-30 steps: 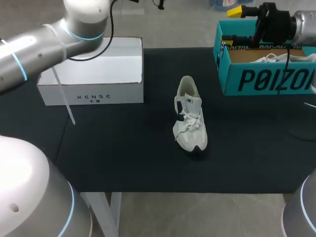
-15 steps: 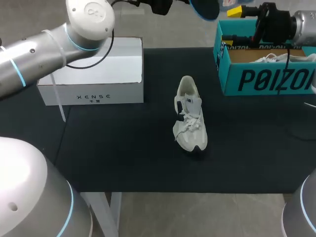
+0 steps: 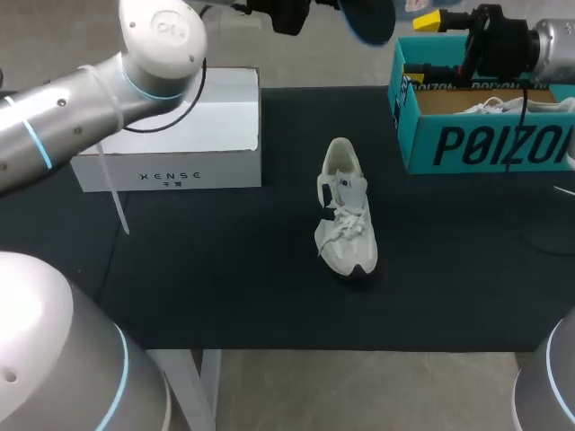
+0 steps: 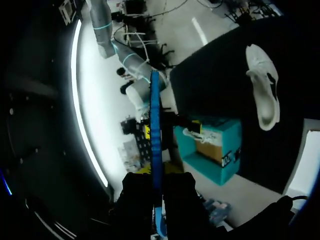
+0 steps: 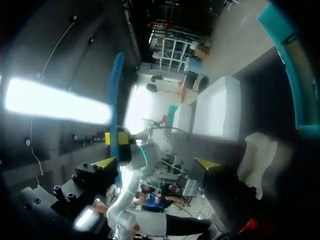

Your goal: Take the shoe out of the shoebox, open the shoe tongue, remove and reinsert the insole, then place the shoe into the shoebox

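- Black tabletop [image 3: 225,296] runs from its near edge back to the two boxes, and nothing lying on it has shifted in the last second.
- Mid-tabletop, the white shoe [image 3: 345,220] lies out of its box with the toe towards the near edge and the laces loose. It is well apart from both boxes and sits just where it was a second ago.
- Behind it on the left stands an open white box [image 3: 180,126]. Behind it on the right is the open teal shoebox [image 3: 485,144] with a second shoe [image 3: 490,106] inside. Neither box has moved.
- The right end effector [image 5: 156,164] hangs at the shoebox's left rim, released and empty, its yellow tips well apart. It has kept its place.
- The left arm is what changed. Its elbow is still over the white box and its wrist has turned beyond the far edge. This carried the blue insole [image 3: 370,20] into the head view, where it did not show a second ago.
- The left end effector [image 4: 155,175] is clenched on the insole. In the left wrist view the insole stands edge-on between the dark fingers, high above the shoe and well behind it.
- For the task, the shoe appears to be out and the insole removed, so that half looks done. What remains is the return: the insole has to come down and be lined up with the shoe's opening. The shoe then goes into the shoebox. The free right end effector would probably have to steady the shoe or hold the tongue back.
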`<state>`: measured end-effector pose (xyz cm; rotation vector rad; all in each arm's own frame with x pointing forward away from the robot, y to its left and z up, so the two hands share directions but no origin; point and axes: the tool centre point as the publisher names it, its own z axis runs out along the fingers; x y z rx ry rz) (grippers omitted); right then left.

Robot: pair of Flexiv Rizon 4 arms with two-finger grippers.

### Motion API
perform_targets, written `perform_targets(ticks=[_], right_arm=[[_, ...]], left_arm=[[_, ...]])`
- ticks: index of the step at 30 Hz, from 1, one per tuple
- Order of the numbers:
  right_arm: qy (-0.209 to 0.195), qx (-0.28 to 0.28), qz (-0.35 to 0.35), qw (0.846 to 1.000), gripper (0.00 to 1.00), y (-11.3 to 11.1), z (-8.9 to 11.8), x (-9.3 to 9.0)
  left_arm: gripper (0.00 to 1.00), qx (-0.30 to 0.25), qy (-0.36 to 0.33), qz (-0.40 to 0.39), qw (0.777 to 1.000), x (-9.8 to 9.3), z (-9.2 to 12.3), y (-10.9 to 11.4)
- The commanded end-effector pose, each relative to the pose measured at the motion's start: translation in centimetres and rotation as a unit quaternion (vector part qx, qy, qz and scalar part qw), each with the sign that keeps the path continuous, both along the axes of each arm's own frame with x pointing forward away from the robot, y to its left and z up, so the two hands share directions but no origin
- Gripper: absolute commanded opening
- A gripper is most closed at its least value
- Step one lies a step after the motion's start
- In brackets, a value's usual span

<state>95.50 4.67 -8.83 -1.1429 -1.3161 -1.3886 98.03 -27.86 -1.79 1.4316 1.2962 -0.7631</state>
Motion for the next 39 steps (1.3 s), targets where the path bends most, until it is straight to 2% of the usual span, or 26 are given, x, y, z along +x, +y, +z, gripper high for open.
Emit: perform_targets(ticks=[1, 8, 15, 21, 24, 26, 27, 29, 31, 39], right_arm=[[-0.004, 0.001, 0.0, 1.0, 1.0, 0.2, 0.4, 0.0], [-0.012, 0.0, -0.001, 1.0, 1.0, 0.9, 1.6, 0.0], [-0.022, -0.028, -0.001, 0.999, 1.0, 2.2, 2.3, 0.1], [-0.029, -0.022, 0.012, 0.999, 1.0, 2.8, 2.7, 0.1], [-0.024, -0.022, 0.02, 0.999, 0.87, 3.0, 2.5, -0.1], [-0.022, -0.023, 0.024, 0.999, 0.67, 3.1, 2.2, -0.1], [-0.022, -0.023, 0.024, 0.999, 0.54, 3.1, 2.1, -0.1], [-0.021, -0.023, 0.023, 0.999, 0.43, 3.0, 2.1, -0.2], [-0.019, -0.023, 0.024, 0.999, 0.38, 3.0, 2.1, -0.2], [-0.012, -0.023, 0.025, 0.999, 0.36, 3.1, 1.6, 0.0]], left_arm=[[0.0, -0.036, -0.001, -0.018, 0.999, -0.2, -1.9, 0.6], [0.0, -0.04, 0.015, -0.026, 0.999, -0.5, -3.6, -0.4], [0.0, -0.04, 0.024, -0.023, 0.999, -0.1, -4.8, -1.9], [0.0, -0.067, 0.045, -0.038, 0.996, 0.7, -5.5, -2.7], [0.0, -0.079, 0.056, -0.063, 0.993, 0.9, -5.6, -3.1], [0.0, -0.076, 0.055, -0.079, 0.993, 1.0, -5.6, -3.3], [0.0, -0.076, 0.053, -0.077, 0.993, 1.0, -5.7, -3.4], [0.0, -0.076, 0.054, -0.077, 0.993, 1.1, -5.8, -3.3], [0.0, -0.076, 0.054, -0.076, 0.993, 1.3, -5.9, -3.3], [0.0, -0.081, 0.056, -0.076, 0.992, 1.4, -5.9, -3.8]])
